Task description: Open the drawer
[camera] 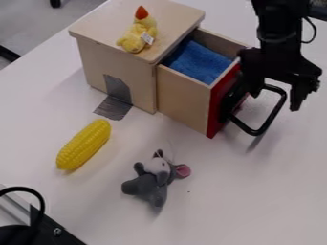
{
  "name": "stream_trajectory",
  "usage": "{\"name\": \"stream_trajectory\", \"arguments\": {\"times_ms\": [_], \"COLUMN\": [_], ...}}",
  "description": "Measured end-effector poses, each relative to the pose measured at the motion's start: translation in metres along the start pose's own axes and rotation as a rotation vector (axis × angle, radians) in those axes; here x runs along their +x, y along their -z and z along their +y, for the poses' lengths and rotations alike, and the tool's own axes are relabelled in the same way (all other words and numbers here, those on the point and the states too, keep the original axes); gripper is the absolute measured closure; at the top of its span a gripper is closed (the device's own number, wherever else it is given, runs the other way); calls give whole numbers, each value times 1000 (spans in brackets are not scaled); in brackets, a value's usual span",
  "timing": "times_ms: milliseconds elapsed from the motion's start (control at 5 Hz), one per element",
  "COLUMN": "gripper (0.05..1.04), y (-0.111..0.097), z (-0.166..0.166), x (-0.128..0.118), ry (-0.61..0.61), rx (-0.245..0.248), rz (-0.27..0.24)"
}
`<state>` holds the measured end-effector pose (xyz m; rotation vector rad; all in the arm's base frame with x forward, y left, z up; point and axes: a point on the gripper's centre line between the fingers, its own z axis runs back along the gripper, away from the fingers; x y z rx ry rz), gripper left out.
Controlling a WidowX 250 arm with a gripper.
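1. I have the drawer [185,98] at one o'clock, standing well out of its wooden cabinet [96,26], blue cloth [199,62] inside. I'd call the job nearly or fully done.
2. My claw [275,101] is at two o'clock, its fingers apart, with the black handle [273,116] showing between them from this angle. I can't tell whether either finger touches it.
3. My main worry is snagging: one finger looks to be within the loop, so backing off sideways could drag the drawer askew or nudge it shut. I'd lift straight up.
4. If I pull further, the drawer may tip or leave its slot, since I can't see a stop.
5. A hard tug could also shift the cabinet; the grey tape [116,98] at ten o'clock might not hold it to the table [217,206].
6. Any jolt might topple the yellow plush bird [134,38], sitting on the cabinet top at eleven o'clock. The corn [83,145] at eight and plush mouse [153,179] at six look safely clear.
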<state>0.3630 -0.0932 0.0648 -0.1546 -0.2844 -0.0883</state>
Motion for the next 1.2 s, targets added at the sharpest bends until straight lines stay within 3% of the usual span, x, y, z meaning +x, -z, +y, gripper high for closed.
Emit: {"name": "stream_trajectory", "arguments": {"times_ms": [400, 600, 800, 1000, 1200], "gripper": [85, 85, 85, 85, 85], "y": [-33, -53, -78, -97, -108], "z": [4, 6, 9, 12, 20], "x": [9, 7, 1, -9, -17], "ry": [9, -4, -51, -97, -125], "rx": [36, 60, 110, 113, 102], "rz": [-55, -57, -13, 38, 57]}}
